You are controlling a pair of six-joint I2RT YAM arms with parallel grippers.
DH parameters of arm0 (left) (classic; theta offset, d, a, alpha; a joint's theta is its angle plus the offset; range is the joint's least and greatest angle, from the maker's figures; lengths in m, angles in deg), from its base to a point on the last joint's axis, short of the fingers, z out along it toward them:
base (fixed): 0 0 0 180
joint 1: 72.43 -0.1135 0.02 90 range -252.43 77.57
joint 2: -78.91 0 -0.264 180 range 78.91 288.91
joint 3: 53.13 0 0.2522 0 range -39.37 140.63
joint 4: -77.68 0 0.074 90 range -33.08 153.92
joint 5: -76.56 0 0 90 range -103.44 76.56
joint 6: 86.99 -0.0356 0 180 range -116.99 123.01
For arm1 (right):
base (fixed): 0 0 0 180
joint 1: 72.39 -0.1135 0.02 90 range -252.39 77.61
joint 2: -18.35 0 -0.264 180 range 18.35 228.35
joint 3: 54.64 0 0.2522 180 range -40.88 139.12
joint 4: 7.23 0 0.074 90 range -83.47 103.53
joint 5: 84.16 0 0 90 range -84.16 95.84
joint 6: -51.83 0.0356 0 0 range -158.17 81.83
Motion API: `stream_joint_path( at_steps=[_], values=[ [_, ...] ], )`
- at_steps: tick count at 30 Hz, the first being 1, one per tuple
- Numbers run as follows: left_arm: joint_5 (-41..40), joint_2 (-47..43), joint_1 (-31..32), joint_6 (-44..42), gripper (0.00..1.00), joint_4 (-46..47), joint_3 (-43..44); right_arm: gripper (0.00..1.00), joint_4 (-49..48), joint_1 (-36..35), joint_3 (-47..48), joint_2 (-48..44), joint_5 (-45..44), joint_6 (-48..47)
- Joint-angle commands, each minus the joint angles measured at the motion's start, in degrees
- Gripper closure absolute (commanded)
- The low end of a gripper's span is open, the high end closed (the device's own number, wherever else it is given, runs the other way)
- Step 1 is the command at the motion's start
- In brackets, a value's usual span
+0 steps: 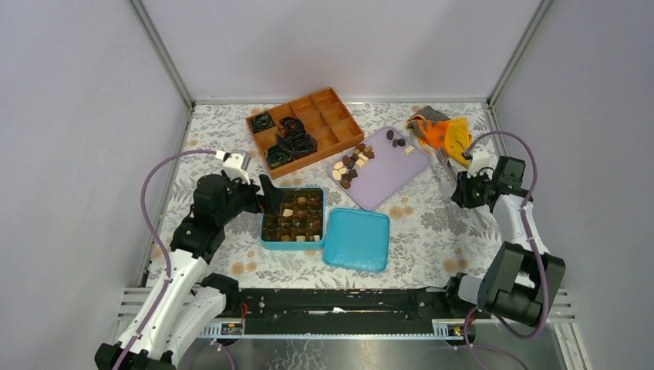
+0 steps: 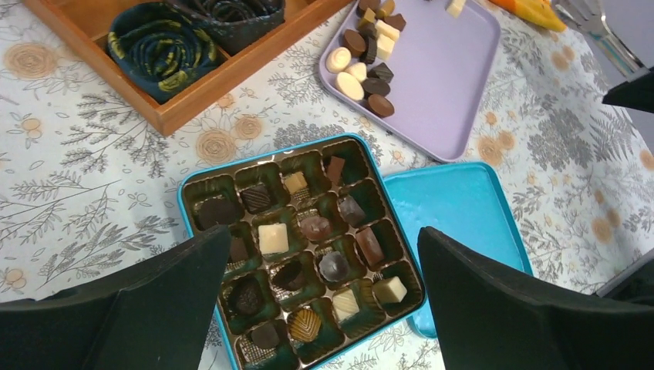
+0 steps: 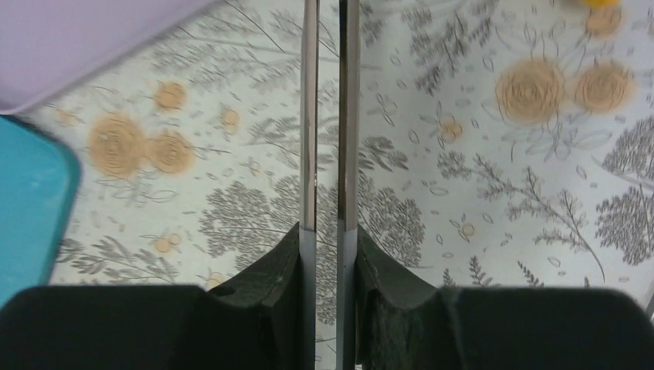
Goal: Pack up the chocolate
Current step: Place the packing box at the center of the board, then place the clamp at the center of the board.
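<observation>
- Your left gripper (image 2: 322, 235) hung above the square teal tin (image 2: 183, 202), jaws wide apart and holding nothing.
- Small dark, mid-brown and cream chocolate pieces (image 2: 273, 237) filled most of the tin's cells. A further cluster lay on the flat lilac plastic tray (image 2: 455, 85), at its end nearest the tin.
- Your right gripper (image 3: 328, 247) was clamped on thin metal tongs (image 3: 309, 116) over the flowered tablecloth (image 3: 501, 193), right of the tray.
- The teal lid (image 2: 463, 208) lay against the tin's right side.
- The brown wooden divided box (image 1: 332, 116), holding dark rolled-up patterned fabric (image 2: 158, 46), stood beyond the tin.
- An orange cloth (image 1: 451, 132) lay near the far right corner.
- Open tablecloth showed left of the tin and along the near edge.
</observation>
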Motion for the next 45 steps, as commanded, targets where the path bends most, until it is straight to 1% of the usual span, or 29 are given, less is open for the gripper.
stream_joint_path(
  at_steps=[1,10,15,18,24,29,35,41,45],
  values=[
    [1.0,-0.5,1.8,-2.7,0.01,2.8,-0.8,0.77,-1.3,0.3,2.4,3.6,-9.0,-0.5],
    [2.4,-0.1,2.9,-1.7,0.01,2.7,-0.6,0.76,-3.7,0.5,1.8,9.0,-15.0,1.1],
    [2.5,-0.4,3.5,-1.5,0.01,2.7,-0.6,0.75,-3.4,1.3,2.1,10.6,-15.2,1.9],
    [2.6,-0.2,3.7,-1.5,0.01,2.7,-0.6,0.73,-3.7,1.7,1.9,10.8,-15.0,2.1],
    [2.6,0.0,3.9,-1.2,0.01,2.8,-0.7,0.72,-2.8,2.1,2.5,12.5,-15.0,2.1],
    [2.6,0.2,3.9,-0.9,0.01,2.9,-0.8,0.69,-2.0,2.2,3.2,14.1,-15.8,2.0],
    [2.9,0.6,4.1,-0.7,0.02,3.1,-0.9,0.59,-0.5,2.3,4.2,15.6,-16.5,1.9],
    [4.8,0.6,4.5,-0.1,0.04,4.0,-1.2,0.5,0.1,2.8,4.4,14.4,-15.2,2.1],
    [6.4,0.8,4.7,0.0,0.05,4.5,-1.3,0.41,0.5,3.4,4.7,13.5,-14.2,2.2]
  ],
)
